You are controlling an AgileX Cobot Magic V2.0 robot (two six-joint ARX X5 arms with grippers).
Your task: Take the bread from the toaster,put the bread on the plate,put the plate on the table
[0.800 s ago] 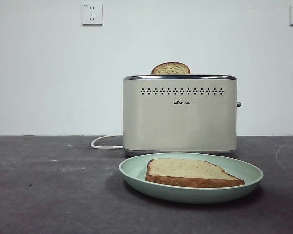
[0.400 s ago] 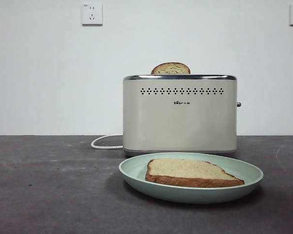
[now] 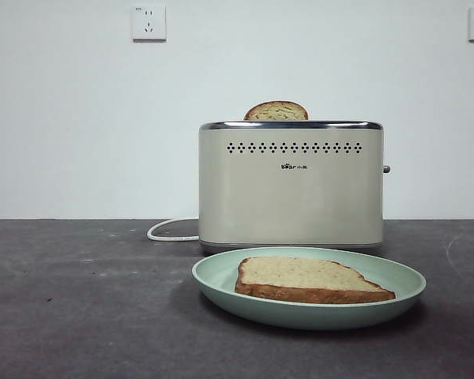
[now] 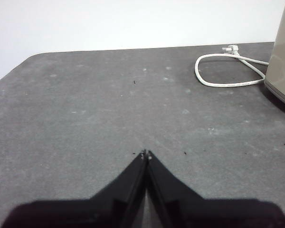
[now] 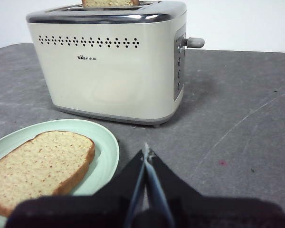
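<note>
While nothing has shifted since the earlier front pictures, the scene stays just as it lay: the bread (image 3: 310, 280) lies flat in the plate (image 3: 221, 278), and the plate rests on the worktop (image 3: 79, 300) just in front of the toaster (image 3: 291, 189).

Nearest in the wrist views, the left claw (image 4: 146, 153) hangs over bare worktop with its black jaws pressed together to a point, holding nothing. The right claw (image 5: 146, 151) is likewise pinched to a narrow tip, empty, beside the plate's rim and near the toaster's end. Neither arm shows in the front view.

The right wrist view cuts off the plate and the near part of the slice. The left wrist view shows only one corner of the toaster.

The bread is a wide tan slice, speckled, with a dark brown crust; the plate is shallow, smooth, pale mint-green. Behind it the boxy cream toaster has a chrome rim and two rows of small dark holes. A narrower slice (image 3: 276, 111) pokes from its slot, its lower part hidden. A white cord (image 3: 170, 231) loops behind on the matte grey worktop.
</note>
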